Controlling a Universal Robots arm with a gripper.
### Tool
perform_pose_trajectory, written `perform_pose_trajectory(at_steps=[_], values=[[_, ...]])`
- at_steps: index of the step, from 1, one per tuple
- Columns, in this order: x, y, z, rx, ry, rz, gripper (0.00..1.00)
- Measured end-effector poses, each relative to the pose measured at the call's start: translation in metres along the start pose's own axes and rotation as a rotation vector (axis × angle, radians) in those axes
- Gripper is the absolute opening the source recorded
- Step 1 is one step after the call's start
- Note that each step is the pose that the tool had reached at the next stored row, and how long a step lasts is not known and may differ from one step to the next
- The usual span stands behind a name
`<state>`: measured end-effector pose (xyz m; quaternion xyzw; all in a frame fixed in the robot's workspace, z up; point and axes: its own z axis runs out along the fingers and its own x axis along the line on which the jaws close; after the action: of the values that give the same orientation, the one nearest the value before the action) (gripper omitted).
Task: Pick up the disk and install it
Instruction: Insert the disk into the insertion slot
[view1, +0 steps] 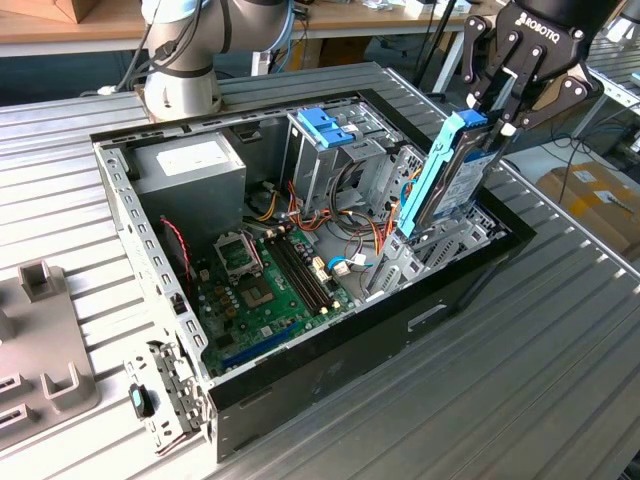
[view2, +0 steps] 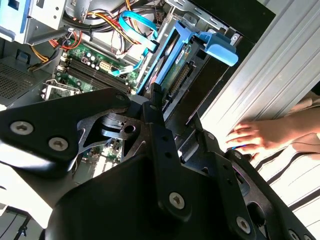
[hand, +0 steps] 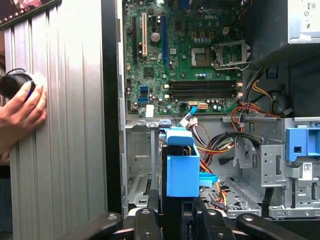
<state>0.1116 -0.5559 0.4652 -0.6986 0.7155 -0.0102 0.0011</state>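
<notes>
The disk stands steeply on edge, leaning a little. Its light-blue carrier rail faces the exterior view's left, and its lower end dips into the open computer case at the case's end on the exterior view's right. Whether that end touches the grey metal bay beneath it cannot be told.

The gripper is directly above, its black fingers closed on the disk's upper end, one on each face, so the disk hangs below the claw. The arm's black wrist comes down from the upper corner on the exterior view's right. The arm's silver base stands on the far side of the case.

Inside the case lie the green motherboard, the grey power supply and a tall drive cage topped by a blue latch. Coloured cables run between them.

The case rests on a ribbed grey metal table. Grey fixtures sit on that table at the exterior view's left.

In both wrist views a person's hand lies on the ribbed surface beside the case. In the first wrist view the hand is against a small round black object.

Beyond the table are wooden benches and a cardboard box on the floor.
</notes>
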Motion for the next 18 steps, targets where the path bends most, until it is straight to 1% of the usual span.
perform_pose_trajectory(at_steps=[8, 10, 14, 18], values=[[0.0017, 0.0000, 0.0005, 0.0000, -0.0001, 0.000, 0.35], [0.0018, 0.0000, 0.0021, 0.0000, 0.0001, 0.000, 0.35], [0.0017, 0.0001, 0.0074, 0.0000, 0.0006, 0.000, 0.35], [0.0017, 0.0001, 0.0108, 0.0000, 0.0014, 0.000, 0.35]])
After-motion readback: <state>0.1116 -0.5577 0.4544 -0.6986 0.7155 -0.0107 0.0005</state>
